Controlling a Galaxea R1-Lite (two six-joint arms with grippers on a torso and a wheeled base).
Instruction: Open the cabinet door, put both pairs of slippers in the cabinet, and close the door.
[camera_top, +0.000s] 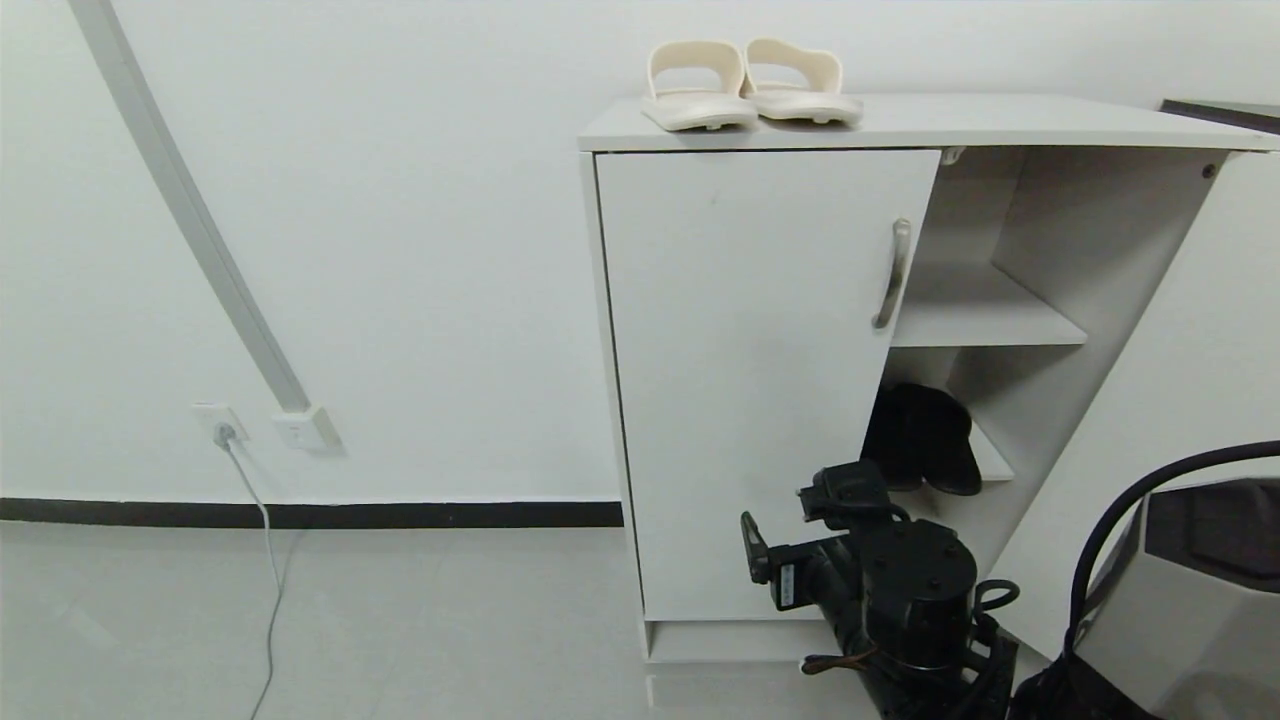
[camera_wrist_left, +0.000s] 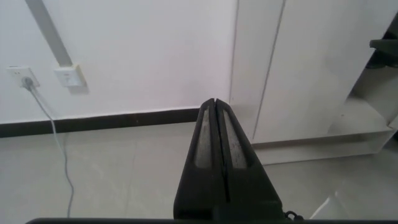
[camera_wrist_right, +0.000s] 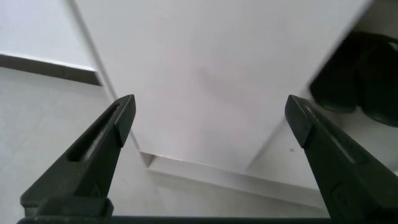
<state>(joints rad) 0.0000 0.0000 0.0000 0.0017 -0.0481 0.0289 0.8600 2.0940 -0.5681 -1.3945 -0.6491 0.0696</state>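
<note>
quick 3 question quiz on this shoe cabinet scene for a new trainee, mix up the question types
1. True or false: the beige slippers lie on top of the cabinet.
2. Where are the black slippers? A) on the floor B) on the lower shelf inside C) on the upper shelf
3. Fill in: the fingers of the right gripper are ____.
Key: 1 true; 2 B; 3 open

Here's the right arm (camera_top: 850, 600): matte blk, round joint cap (camera_top: 915, 568) w/ small screws, white label (camera_top: 785, 587), thin cables (camera_top: 835, 660); left tool (camera_wrist_left: 214, 106) & right tool (camera_wrist_right: 210, 106) blk, slotted fingers (camera_wrist_right: 93, 149)
</note>
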